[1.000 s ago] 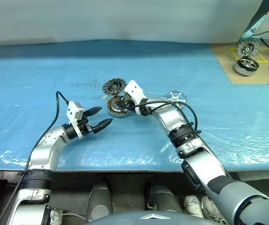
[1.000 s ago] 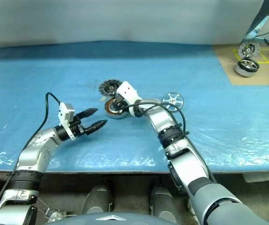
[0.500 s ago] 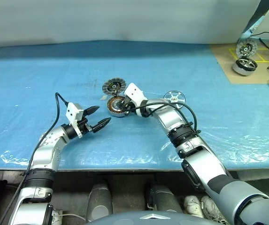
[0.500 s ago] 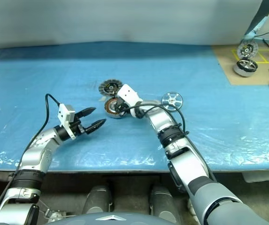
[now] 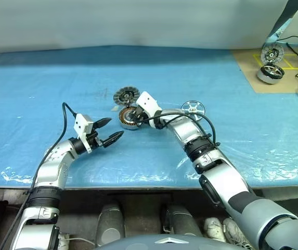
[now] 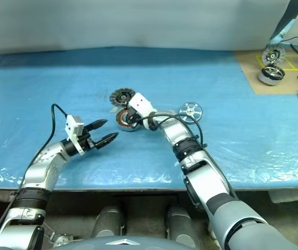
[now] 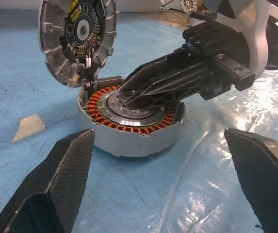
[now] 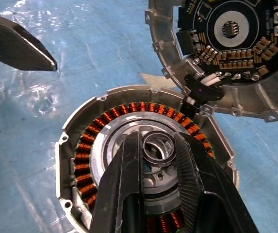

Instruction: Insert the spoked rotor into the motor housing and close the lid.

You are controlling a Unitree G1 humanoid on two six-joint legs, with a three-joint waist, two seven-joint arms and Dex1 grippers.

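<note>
Right gripper (image 8: 158, 160) has barely shifted over the last second, pinching your motor housing's (image 7: 129, 124) centre hub on the table, left gripper (image 5: 108, 130) spread, spoked rotor (image 5: 193, 108) lying uninserted nearby, lid (image 5: 126, 95) open.

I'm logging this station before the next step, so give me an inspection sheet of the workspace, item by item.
Surface: table under a wrinkled blue sheet.
Job's things: motor housing sits open, copper windings showing; lid stands up from its rim; spoked rotor lies apart on the sheet, not yet inserted.
Clutter: cardboard sheet at the far corner carrying a second motor assembly.
Grippers: right gripper has its fingers around the housing's centre hub; left gripper open, empty, short of the housing.
Cables: black cable on the left arm; more by the cardboard.
Surroundings: pale wall behind the table.
</note>
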